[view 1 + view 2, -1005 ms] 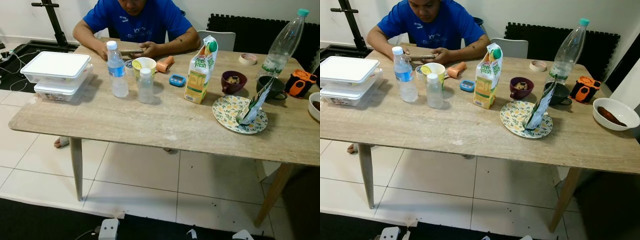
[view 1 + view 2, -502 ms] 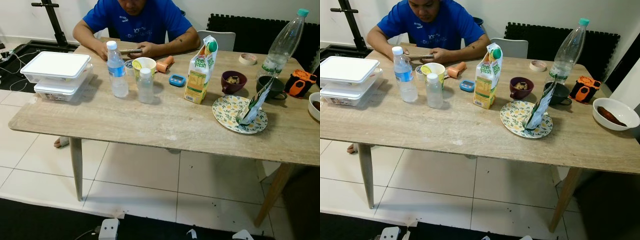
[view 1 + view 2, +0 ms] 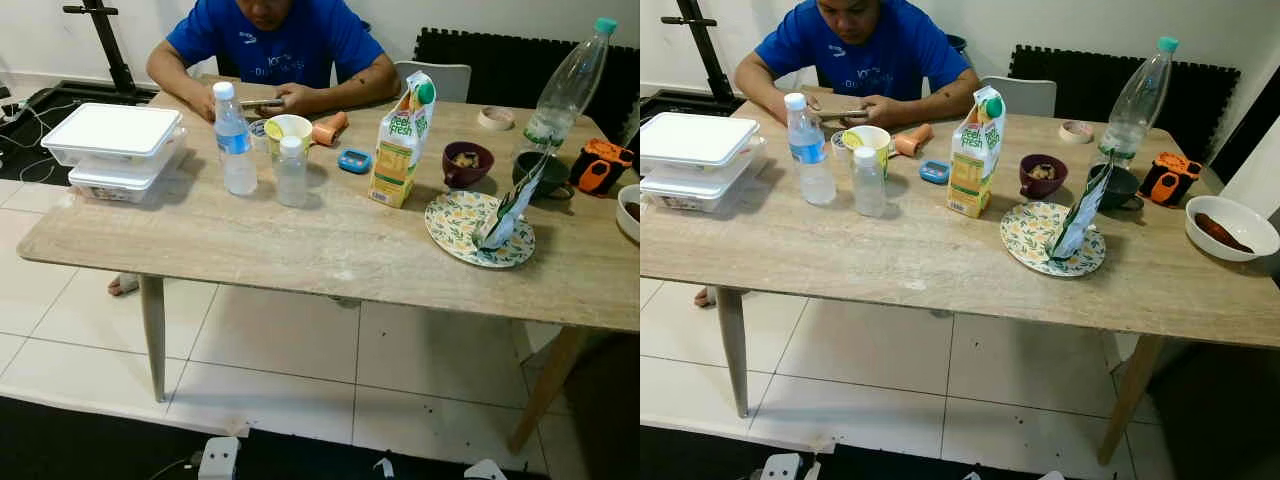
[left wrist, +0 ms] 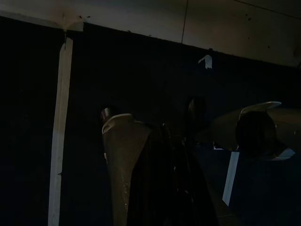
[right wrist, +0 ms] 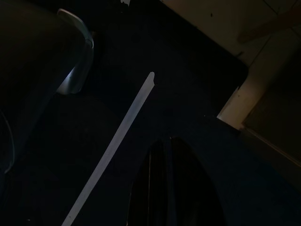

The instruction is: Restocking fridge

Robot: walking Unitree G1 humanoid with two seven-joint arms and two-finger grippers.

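A long wooden table [image 3: 330, 245] stands on white floor tiles, and the goods for restocking are spread along its top. At the far left sit two stacked white food containers [image 3: 112, 140], lids on. To their right stands a capped water bottle [image 3: 234, 140] with a blue label, and just beside it a shorter clear bottle [image 3: 291, 172] with a white cap. Behind these two, near the far edge, is a yellow-and-white cup [image 3: 289, 127], with an orange object [image 3: 329, 128] lying next to it and a small blue device [image 3: 354, 160] a little to the right. A person in a blue shirt [image 3: 275, 40] sits at the far side, both hands resting on the tabletop around a phone. Near the middle stands the juice carton [image 3: 401, 140], upright, green cap on top. Right of it is a dark maroon bowl [image 3: 467, 164], and nearer the front edge a floral plate [image 3: 458, 222] with an opened green pouch [image 3: 512, 204] standing on it. Further right rise a tall, clear plastic bottle [image 3: 567, 85] with a teal cap, a dark cup [image 3: 543, 171], an orange-and-black tool [image 3: 600, 165] and, in the right eye view, a white bowl [image 3: 1230, 226]. The left gripper [image 4: 162, 179] hangs over dark floor matting, and I cannot tell how its jaws stand. The right gripper [image 5: 167, 188] hangs likewise, its two black fingers pressed together with nothing between them.
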